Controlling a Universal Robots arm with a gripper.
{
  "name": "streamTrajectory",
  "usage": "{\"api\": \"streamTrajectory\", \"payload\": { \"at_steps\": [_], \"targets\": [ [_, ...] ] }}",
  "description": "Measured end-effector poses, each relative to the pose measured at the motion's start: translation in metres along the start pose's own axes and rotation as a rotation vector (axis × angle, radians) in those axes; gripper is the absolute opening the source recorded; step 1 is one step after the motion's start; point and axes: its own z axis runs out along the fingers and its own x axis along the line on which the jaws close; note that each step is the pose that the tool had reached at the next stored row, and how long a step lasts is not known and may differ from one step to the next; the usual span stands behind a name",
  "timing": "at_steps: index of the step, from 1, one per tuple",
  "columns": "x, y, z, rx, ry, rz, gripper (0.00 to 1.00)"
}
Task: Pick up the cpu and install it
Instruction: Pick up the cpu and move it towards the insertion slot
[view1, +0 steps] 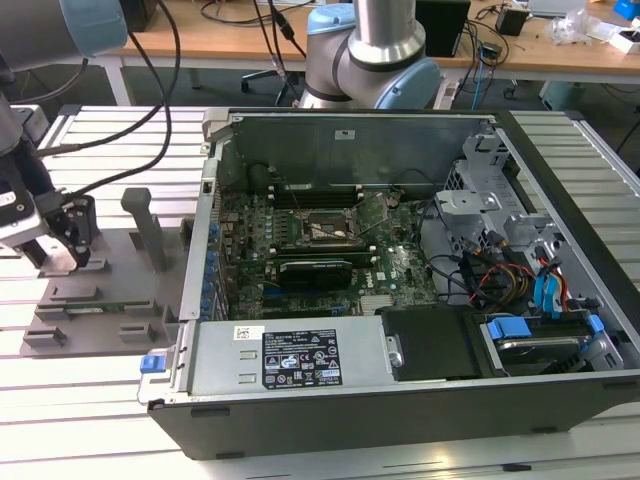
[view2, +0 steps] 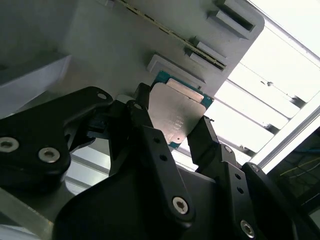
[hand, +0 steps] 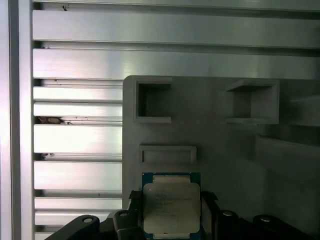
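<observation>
The cpu (hand: 171, 205) is a little flat chip with a shiny grey top and a green edge. It sits right between the two black fingers (view2: 150, 145) of the claw (view2: 172, 117). One finger is on each of two opposite sides. In both wrist views the fingers look pressed up against those sides, with no gap that I can see. So I think the claw is closed to a narrow grip and is holding the cpu. The shiny top faces up toward the arm, and the chip lies flat and straight between the fingers, not tipped. It is nearly square, and its slightly longer side runs the same way as the fingers. Under it is the grey plastic tray (hand: 225, 150) with its small box shapes and posts. I cannot tell if the cpu rests on the tray or is lifted a little above it. In the exterior view the claw (view1: 62, 250) is low over that tray, which lies on the silver slatted table (view1: 100, 140). From the claw, the open computer case (view1: 350, 420) is at about three o'clock, just beside the tray. The black socket (view1: 318, 228) on the green board inside the case is at three o'clock too, well apart from the claw. The case's side wall stands between them.
</observation>
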Motion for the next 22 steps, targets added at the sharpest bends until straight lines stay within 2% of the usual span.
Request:
{"api": "streamTrajectory", "payload": {
  "at_steps": [9, 12, 22],
  "targets": [
    [-0.0002, -0.0004, -0.0096, 0.0063, 0.0001, 0.0, 0.55],
    [-0.0004, -0.0008, -0.0192, 0.01, 0.0003, 0.0, 0.55],
    [-0.0007, -0.0014, -0.0332, 0.014, 0.0003, 0.0, 0.55]
  ]
}}
